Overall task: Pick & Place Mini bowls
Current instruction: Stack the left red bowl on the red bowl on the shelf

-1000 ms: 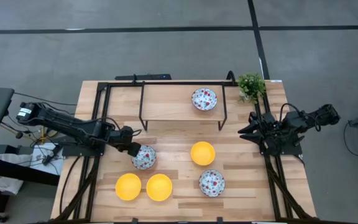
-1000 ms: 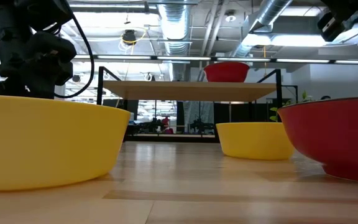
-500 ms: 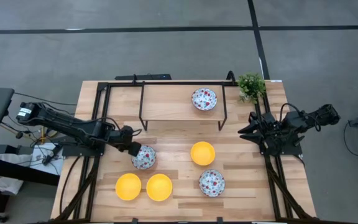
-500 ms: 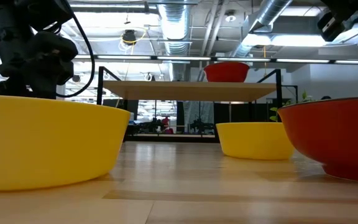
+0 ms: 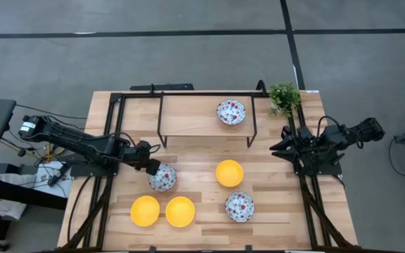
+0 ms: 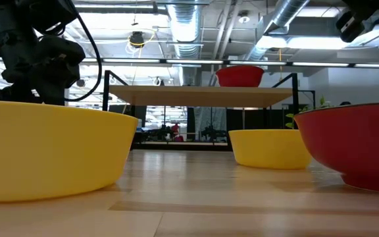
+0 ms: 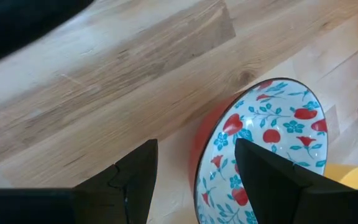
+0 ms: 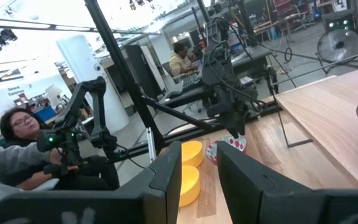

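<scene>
A floral mini bowl [image 5: 162, 178], white inside with red and blue flowers and red outside, sits on the wooden table [image 5: 273, 204] left of centre. The left gripper [image 5: 152, 169] is at its rim; in the left wrist view its two dark fingers [image 7: 263, 177] are spread, one over the bowl's inside and one outside the red wall, straddling the rim without visibly pinching it.

Just in front of that bowl, two yellow mini bowls [image 5: 145, 211] [image 5: 180, 211] sit side by side, touching or nearly so. A third yellow bowl [image 5: 229, 173] sits near the table's middle, with a second floral bowl [image 5: 239, 206] in front of it. A third floral bowl [image 5: 231, 112] rests on the raised wooden shelf [image 5: 188, 116] at the back, beside a small green plant [image 5: 284, 96].

The right gripper [image 5: 278, 149] waits at the table's right edge, well apart from the bowls, fingers parted with nothing between them. Two people [image 8: 17, 134] [image 8: 180, 57] show in the room beyond.
</scene>
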